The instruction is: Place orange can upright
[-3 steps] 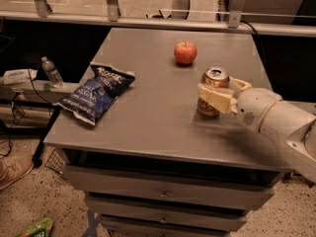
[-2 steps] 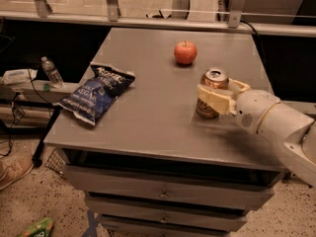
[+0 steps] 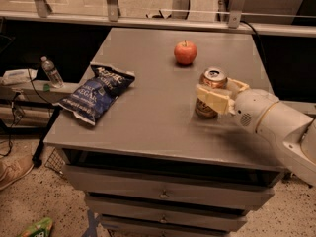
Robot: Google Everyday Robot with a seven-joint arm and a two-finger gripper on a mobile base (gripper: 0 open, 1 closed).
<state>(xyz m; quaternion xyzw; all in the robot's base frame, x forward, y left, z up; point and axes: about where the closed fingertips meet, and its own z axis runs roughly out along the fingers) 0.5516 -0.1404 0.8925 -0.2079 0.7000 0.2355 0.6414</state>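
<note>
Fig.: claw [image 3: 217,92], centre-right of frame, releases orange can [image 3: 214,77], upright, apparently resting on worktop [image 3: 148,127] below apple [image 3: 185,52]. Tip: check base sits flat, then finish releasing slowly w/o tipping.

Single view: set high before the front edge of the bench [image 3: 163,127], facing obliquely down across its whole top at middle range. The arm [image 3: 276,122] enters from lower right; the gripper [image 3: 213,89], right of centre, is releasing the can [image 3: 213,77] from between its fingers [image 3: 212,100].
</note>
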